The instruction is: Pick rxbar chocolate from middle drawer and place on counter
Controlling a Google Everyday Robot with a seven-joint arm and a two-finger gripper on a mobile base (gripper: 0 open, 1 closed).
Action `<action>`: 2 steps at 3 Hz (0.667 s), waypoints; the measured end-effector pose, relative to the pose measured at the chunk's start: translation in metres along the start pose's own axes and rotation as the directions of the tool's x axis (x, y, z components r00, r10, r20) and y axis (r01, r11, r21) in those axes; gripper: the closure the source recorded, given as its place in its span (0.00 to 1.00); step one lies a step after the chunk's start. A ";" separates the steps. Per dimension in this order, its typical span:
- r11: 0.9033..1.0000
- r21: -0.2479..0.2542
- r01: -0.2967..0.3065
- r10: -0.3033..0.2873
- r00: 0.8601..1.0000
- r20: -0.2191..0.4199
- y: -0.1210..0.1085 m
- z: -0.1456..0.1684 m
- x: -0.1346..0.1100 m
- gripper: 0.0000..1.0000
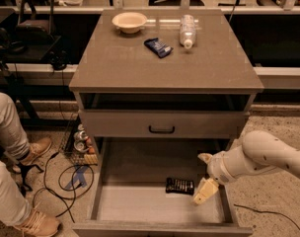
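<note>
The rxbar chocolate (179, 185) is a dark flat bar lying on the pale floor of the pulled-out middle drawer (135, 204), right of its centre. My gripper (205, 176) comes in from the right on a white arm and hangs inside the drawer just right of the bar, with nothing held. It is open: one fingertip (205, 158) is toward the back and the other (203, 191) sits beside the bar's right end. The counter (165, 70) is the grey-brown cabinet top above.
On the counter stand a pale bowl (129, 21), a blue wrapped packet (158, 47) and a lying plastic bottle (187, 29). A shut drawer front with a black handle (161, 129) is above the open drawer. A person's legs (12, 132) and cables (66, 179) are at the left.
</note>
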State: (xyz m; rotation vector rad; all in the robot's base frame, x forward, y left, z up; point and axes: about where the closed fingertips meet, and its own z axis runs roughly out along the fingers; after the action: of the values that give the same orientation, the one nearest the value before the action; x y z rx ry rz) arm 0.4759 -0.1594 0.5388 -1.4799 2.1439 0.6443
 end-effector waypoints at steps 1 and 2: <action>0.998 0.060 0.010 -0.010 1.000 0.000 -0.031 0.023 0.027 0.00; 0.995 0.095 0.015 -0.016 1.000 0.003 -0.052 0.049 0.049 0.00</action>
State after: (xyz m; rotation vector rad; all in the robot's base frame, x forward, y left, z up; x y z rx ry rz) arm 0.5140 -0.1821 0.4645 -1.4422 2.1278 0.5317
